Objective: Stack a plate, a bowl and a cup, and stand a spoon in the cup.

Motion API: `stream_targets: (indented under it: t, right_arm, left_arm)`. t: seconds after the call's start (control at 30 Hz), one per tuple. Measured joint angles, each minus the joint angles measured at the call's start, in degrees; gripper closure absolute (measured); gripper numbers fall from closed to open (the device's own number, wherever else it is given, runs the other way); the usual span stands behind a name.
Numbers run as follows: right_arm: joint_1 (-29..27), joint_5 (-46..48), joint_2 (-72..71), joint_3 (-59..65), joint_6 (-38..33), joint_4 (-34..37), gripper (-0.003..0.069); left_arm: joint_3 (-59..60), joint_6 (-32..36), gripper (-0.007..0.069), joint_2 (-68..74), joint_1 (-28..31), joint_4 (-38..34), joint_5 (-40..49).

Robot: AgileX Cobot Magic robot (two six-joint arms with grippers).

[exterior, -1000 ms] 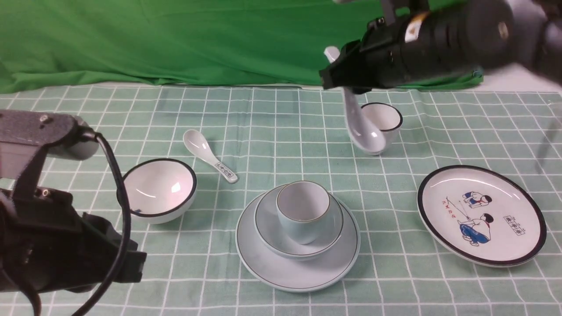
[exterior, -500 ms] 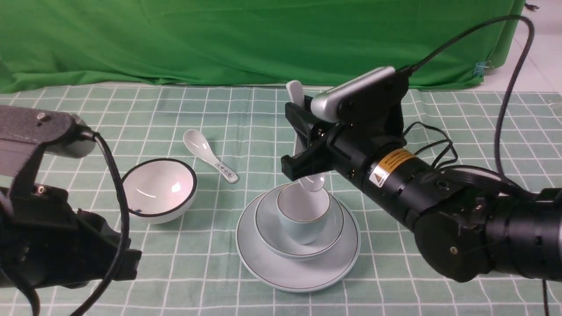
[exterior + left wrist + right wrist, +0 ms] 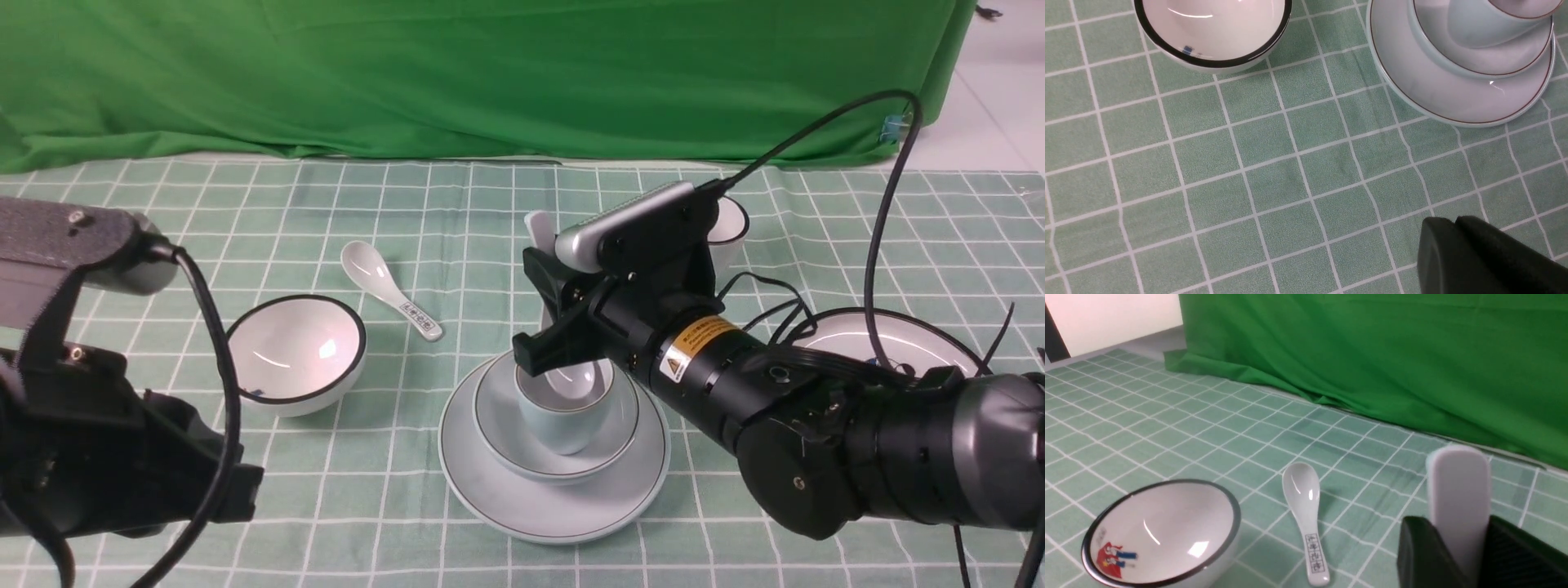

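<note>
Right gripper (image 3: pixel 539 314) clamps spoon (image 3: pixel 540 230) by the handle, scoop in cup (image 3: pixel 563 420). Seat it on the cup bottom, release slowly, retreat straight up. Left gripper (image 3: pixel 1453 228) clenched, empty.

Front looks forward; both wrist views (close) share white bowl (image 3: pixel 1212 32).

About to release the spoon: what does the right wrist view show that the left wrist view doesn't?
Only right wrist: the spoon held by its handle in the right gripper, the printed spoon lying flat, and the green backdrop. Only left wrist: the cup in the bowl on the plate, and the shut left gripper. Both: the black-rimmed bowl and the checked cloth.
</note>
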Motion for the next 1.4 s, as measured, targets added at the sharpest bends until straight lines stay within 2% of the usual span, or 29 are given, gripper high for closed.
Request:
stream_targets:
  t: [0.6,0.77,0.83,0.93,1.0,1.03,1.1,1.13,1.23,1.33,1.4]
  right_arm:
    - [0.0,5.32,0.66,0.0,0.52,0.0,0.0416]
    - [0.0,11.2,-0.11,0.0,0.46,0.0,0.0403]
    - [-0.07,16.98,-3.27,0.0,0.46,0.0,0.034]
    - [-0.91,25.56,-11.08,0.0,-0.03,0.0,0.0183]
    - [-2.29,32.64,-17.06,0.0,-1.21,0.0,0.0132]
    - [-3.29,35.91,-19.85,0.0,-1.28,0.0,0.0131]
    - [-5.99,43.8,-27.51,0.0,-1.32,0.0,0.0179]
    - [-7.66,47.75,-31.97,-0.28,-1.4,0.0,0.0244]
    - [-13.2,57.84,-47.0,-1.41,-1.8,-1.99,0.0536]
    - [-17.29,64.5,-59.88,-1.68,-1.86,-5.98,0.062]
    - [-18.89,67.81,-65.47,-1.68,-1.86,-7.81,0.0629]
  left_arm:
    - [0.06,-0.99,0.0615,0.0,0.0,-0.07,0.05]
    - [0.06,-1.11,0.0615,0.0,0.0,-0.07,0.05]
    - [0.06,-1.11,0.0615,0.0,0.0,-0.07,0.0]
    - [0.06,-1.11,0.0615,0.0,0.0,-0.07,-0.24]
    - [0.06,-1.11,0.0615,0.0,0.0,-0.07,-0.6]
    - [0.06,-1.11,0.0615,0.0,0.0,-0.07,-0.66]
    - [0.06,-1.11,0.0615,0.0,0.0,0.35,-0.93]
    - [0.06,-1.11,0.0615,0.0,0.0,0.61,-1.26]
    - [0.06,-1.11,0.0615,0.0,0.0,1.21,-4.18]
    - [0.06,-1.11,0.0615,0.0,0.0,1.21,-8.89]
    - [0.06,-1.11,0.0615,0.0,0.0,1.21,-12.08]
